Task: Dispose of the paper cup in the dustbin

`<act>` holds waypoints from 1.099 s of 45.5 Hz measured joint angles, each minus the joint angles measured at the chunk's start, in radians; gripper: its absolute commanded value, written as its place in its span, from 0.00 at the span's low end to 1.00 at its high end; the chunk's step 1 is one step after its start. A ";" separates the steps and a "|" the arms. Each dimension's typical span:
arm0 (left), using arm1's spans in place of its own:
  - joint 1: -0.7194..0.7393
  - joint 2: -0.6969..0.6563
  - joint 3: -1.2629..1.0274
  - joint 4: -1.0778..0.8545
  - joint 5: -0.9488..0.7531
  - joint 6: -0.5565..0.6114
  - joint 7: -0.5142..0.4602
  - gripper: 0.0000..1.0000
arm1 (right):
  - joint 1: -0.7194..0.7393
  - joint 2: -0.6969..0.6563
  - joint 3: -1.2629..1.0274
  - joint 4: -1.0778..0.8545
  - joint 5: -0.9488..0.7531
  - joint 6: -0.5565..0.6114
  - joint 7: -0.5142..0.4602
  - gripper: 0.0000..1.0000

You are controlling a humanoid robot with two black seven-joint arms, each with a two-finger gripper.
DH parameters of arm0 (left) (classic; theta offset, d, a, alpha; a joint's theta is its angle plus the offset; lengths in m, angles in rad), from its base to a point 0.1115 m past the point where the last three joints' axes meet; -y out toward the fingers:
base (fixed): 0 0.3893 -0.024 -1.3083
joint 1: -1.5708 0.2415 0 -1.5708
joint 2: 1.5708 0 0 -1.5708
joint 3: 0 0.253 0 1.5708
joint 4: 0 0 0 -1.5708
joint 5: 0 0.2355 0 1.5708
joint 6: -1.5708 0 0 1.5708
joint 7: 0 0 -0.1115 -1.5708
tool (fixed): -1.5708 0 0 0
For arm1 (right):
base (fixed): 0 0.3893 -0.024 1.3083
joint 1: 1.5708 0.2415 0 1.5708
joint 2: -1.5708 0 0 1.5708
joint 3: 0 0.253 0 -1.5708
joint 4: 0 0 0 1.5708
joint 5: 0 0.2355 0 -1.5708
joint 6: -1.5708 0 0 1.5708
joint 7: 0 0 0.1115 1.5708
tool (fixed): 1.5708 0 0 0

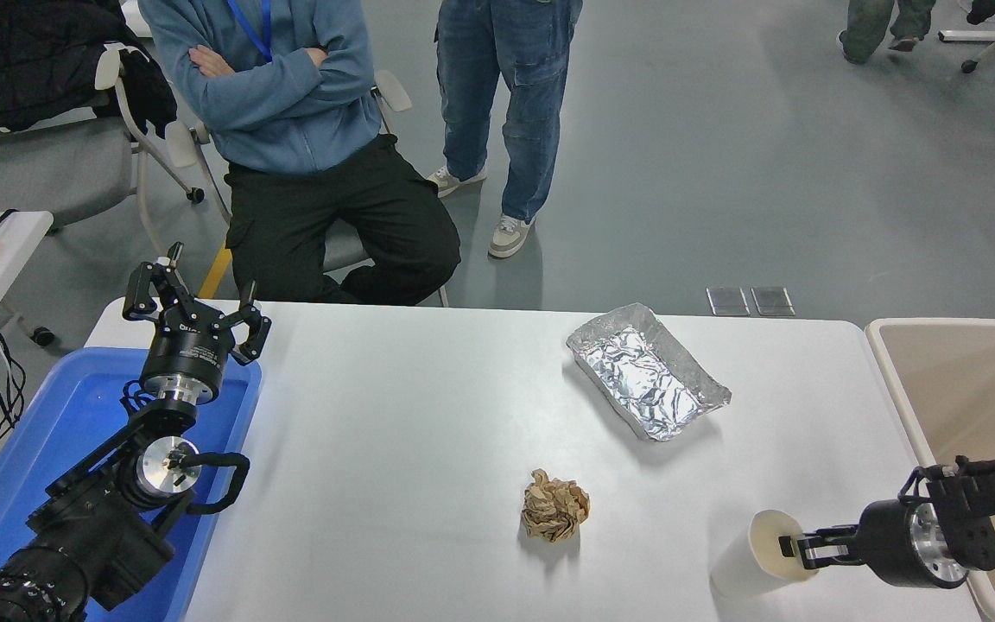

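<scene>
The white paper cup (748, 557) is near the table's front right, tilted with its mouth toward my right gripper. My right gripper (795, 548) reaches in from the right and is shut on the cup's rim, with one finger inside the mouth. The beige dustbin (895, 380) stands at the table's right end, just behind and to the right of the gripper. My left arm is parked at the lower left, its gripper (195, 307) open and empty above the blue tray.
A crumpled brown paper ball (554, 505) lies in the middle front of the table. A crinkled silver foil tray (646, 370) sits at the back right. A blue plastic tray (48, 432) stands at the left. One person sits and one stands at the far side.
</scene>
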 measured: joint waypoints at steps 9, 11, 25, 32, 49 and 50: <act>0.000 0.000 0.000 0.000 0.000 0.000 0.000 1.00 | 0.031 -0.039 0.003 0.019 0.008 0.003 0.013 0.00; 0.000 0.000 0.000 0.000 0.000 0.000 0.000 1.00 | 0.048 -0.058 0.004 0.028 0.012 0.005 0.017 0.00; 0.000 0.000 0.000 0.000 0.000 0.000 0.000 1.00 | 0.253 -0.225 0.008 0.105 0.103 0.103 0.030 0.00; 0.000 0.000 0.000 0.000 -0.001 0.000 0.000 1.00 | 0.364 -0.299 0.016 0.130 0.147 0.187 0.039 0.00; 0.000 0.000 0.000 0.000 0.000 0.000 0.000 1.00 | 0.561 -0.398 0.118 0.169 0.184 0.435 0.052 0.00; 0.000 0.000 0.000 0.000 0.000 0.000 0.000 1.00 | 0.566 -0.401 0.124 0.170 0.185 0.444 0.052 0.00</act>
